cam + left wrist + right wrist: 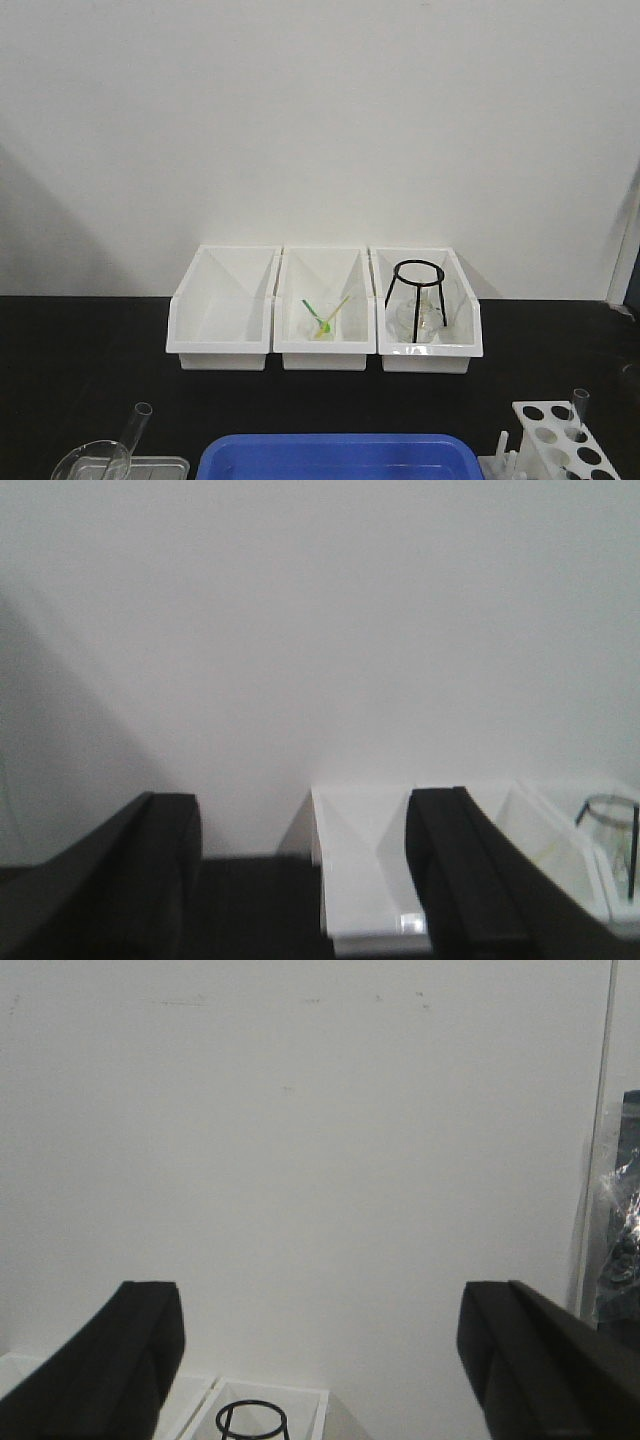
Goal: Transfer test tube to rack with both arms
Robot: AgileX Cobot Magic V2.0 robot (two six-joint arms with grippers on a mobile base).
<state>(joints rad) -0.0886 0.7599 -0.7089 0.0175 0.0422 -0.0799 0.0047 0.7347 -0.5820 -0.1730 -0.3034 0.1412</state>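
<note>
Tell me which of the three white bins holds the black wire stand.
The rightmost bin; the middle bin holds green sticks, the left bin looks empty.

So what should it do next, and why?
Probably lower the left pincer toward the slim clear glass test tube leaning in the wide glass beaker: it and the right pincer are open, empty, facing the white wall.
</note>
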